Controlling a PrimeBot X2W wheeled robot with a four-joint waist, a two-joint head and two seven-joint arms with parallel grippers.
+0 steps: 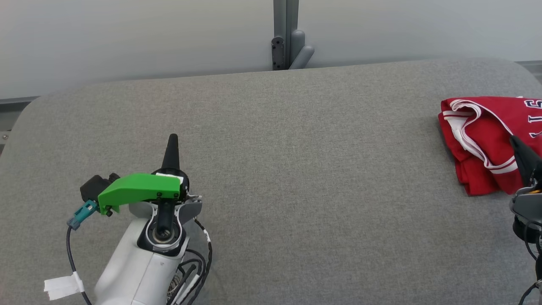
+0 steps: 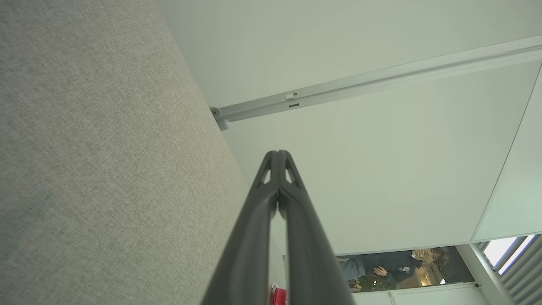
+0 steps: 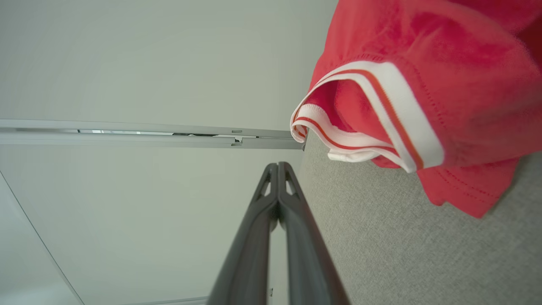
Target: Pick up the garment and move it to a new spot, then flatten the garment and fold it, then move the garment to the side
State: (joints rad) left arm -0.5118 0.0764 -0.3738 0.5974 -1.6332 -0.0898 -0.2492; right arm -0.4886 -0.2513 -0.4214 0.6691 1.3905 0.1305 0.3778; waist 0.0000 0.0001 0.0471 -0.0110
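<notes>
The garment [image 1: 482,140] is a red jersey with white and red trim, lying folded at the right edge of the grey cloth table [image 1: 296,169]. My right gripper [image 1: 514,139] is shut and empty, its tip over the jersey's near right part. In the right wrist view the red garment [image 3: 423,84] lies to the right of my shut right gripper [image 3: 278,165], apart from it. My left gripper [image 1: 172,137] is shut with nothing in it, over bare table at the lower left. The left wrist view has the left gripper [image 2: 278,153] closed, pointing past the table's edge.
A grey post with a bracket [image 1: 287,38] stands behind the table's far edge against a pale wall. A person [image 2: 394,264] is seated in the distance in the left wrist view. Bare grey cloth spans the table between the two grippers.
</notes>
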